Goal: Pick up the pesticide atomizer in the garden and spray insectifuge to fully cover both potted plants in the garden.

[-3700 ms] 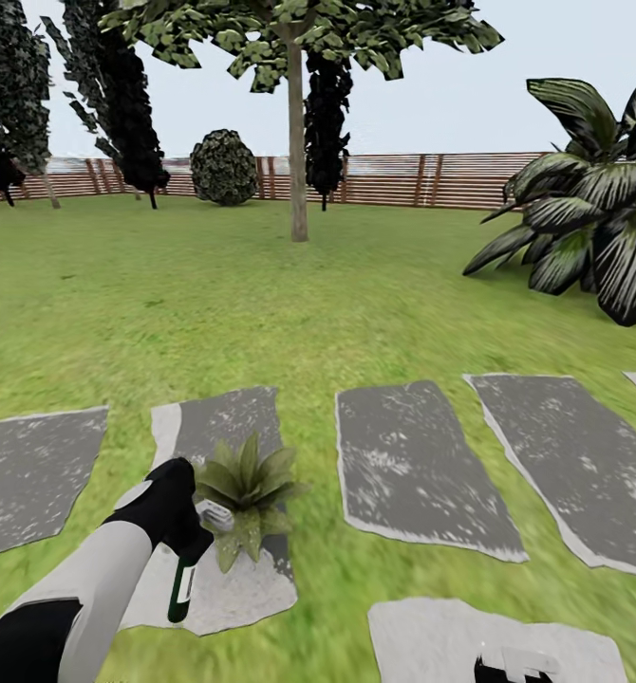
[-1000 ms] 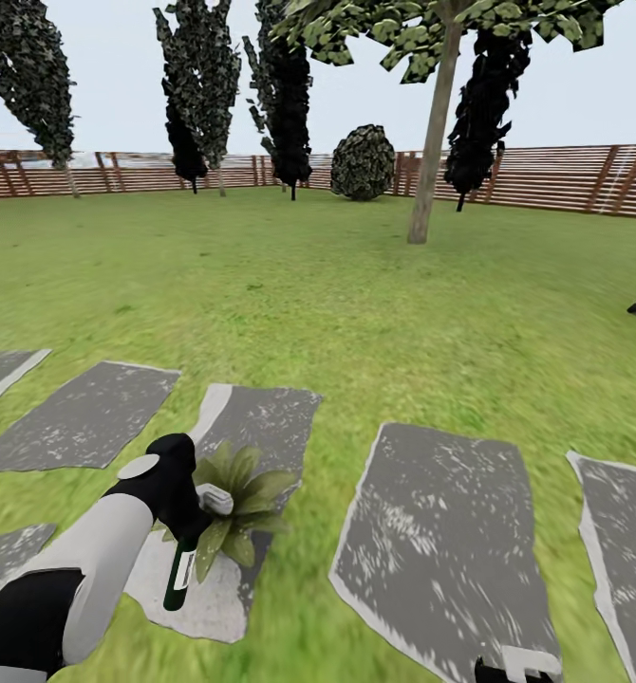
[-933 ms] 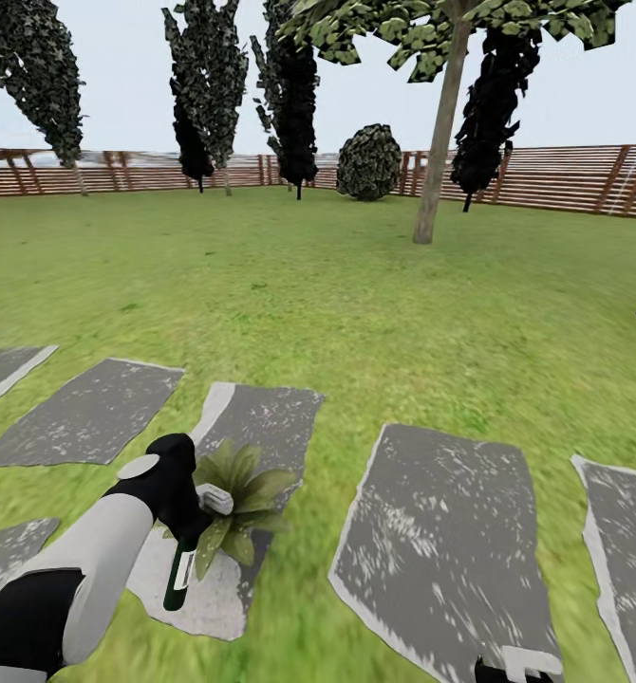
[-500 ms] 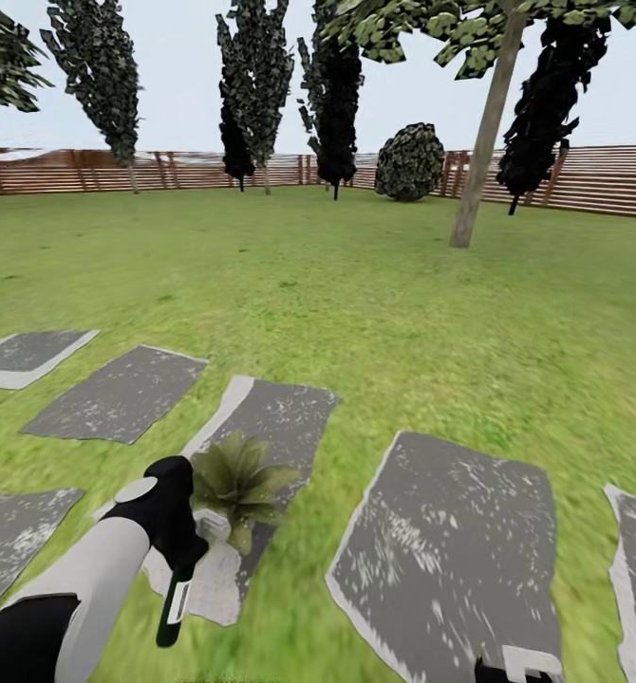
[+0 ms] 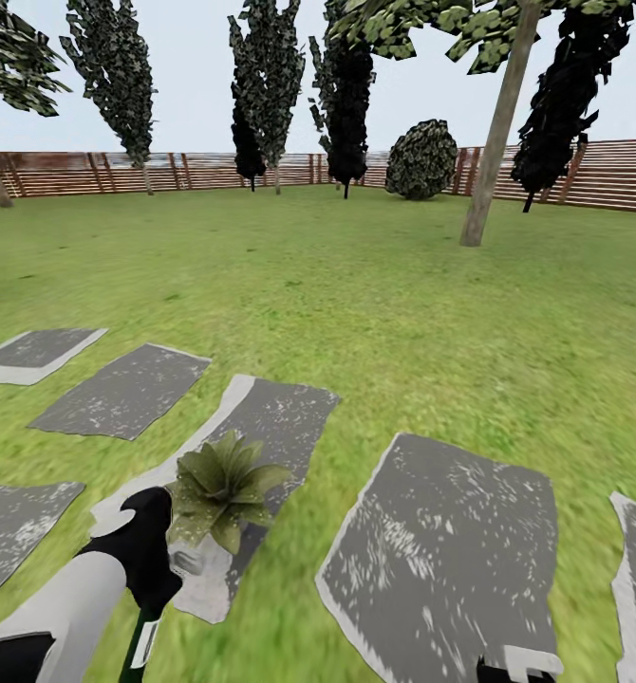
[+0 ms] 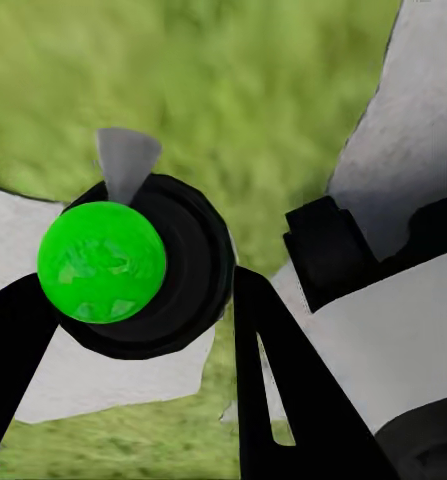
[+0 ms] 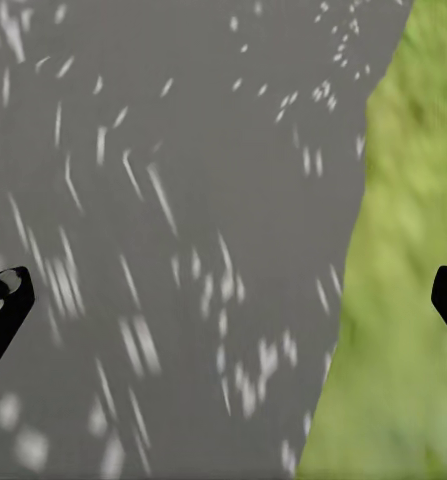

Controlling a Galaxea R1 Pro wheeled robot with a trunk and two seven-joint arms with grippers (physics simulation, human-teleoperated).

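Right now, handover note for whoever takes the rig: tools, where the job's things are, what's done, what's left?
Left tool: shut on the spray bottle, held low beside a potted plant that sits on a stepping stone.
Right tool: open, empty, hanging over another stepping stone at the lawn's edge.
Done: bottle picked up and brought to this plant.
Left: no spray visible, so I can't tell whether this plant is covered. Check it, then find and spray the second plant.
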